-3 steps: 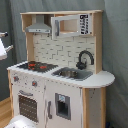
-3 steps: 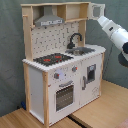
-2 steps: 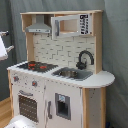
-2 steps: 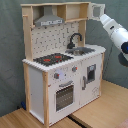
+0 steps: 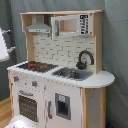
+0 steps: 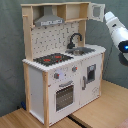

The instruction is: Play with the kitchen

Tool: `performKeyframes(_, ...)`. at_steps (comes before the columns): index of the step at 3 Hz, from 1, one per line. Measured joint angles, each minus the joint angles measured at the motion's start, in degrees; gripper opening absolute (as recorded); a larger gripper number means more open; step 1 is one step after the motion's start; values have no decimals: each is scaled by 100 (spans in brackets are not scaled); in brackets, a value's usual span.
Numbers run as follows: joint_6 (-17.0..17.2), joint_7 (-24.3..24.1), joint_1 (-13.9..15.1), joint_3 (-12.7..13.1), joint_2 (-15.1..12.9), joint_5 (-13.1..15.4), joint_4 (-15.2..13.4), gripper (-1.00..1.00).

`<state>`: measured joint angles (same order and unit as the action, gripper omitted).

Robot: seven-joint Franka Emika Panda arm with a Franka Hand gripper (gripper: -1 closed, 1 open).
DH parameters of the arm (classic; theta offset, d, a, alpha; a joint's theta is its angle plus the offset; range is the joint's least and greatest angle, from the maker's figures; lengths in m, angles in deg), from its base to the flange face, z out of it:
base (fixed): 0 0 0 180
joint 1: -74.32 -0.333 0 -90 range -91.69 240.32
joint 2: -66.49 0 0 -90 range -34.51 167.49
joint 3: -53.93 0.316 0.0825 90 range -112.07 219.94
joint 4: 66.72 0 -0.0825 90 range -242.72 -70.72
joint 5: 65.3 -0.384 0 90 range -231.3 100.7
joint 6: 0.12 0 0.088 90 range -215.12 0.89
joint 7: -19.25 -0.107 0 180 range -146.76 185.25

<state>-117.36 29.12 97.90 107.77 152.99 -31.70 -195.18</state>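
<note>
The kitchen (image 5: 60,85) (image 6: 60,75) is a white and light-wood toy unit that stands upright in both exterior views. It has a black-red hob (image 5: 34,65) (image 6: 52,59), a black faucet (image 5: 84,59) (image 6: 75,40) over a silver sink (image 5: 72,73) (image 6: 85,50), and a grey hood (image 5: 39,26) (image 6: 49,21). An oven door (image 6: 65,95) and knobs (image 6: 57,76) are on its front. My white arm (image 6: 117,31) reaches in from the second exterior view's right. My gripper (image 6: 106,17) is up by the top right cabinet (image 6: 96,11).
A grey curtain (image 6: 10,60) hangs behind the kitchen. The floor (image 6: 100,112) is light wood. A white part (image 5: 3,46) shows at the first exterior view's left edge, and a white shape (image 5: 20,122) lies at its bottom.
The end of my arm has shifted slightly toward the second exterior view's right. The kitchen has not moved.
</note>
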Motion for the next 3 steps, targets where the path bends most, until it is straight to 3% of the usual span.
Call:
performKeyframes(2, 435, -1171, 154, -255, -121, 266, -34, 100)
performKeyframes(3, 435, -1691, 436, -460, -165, 271, -52, 100)
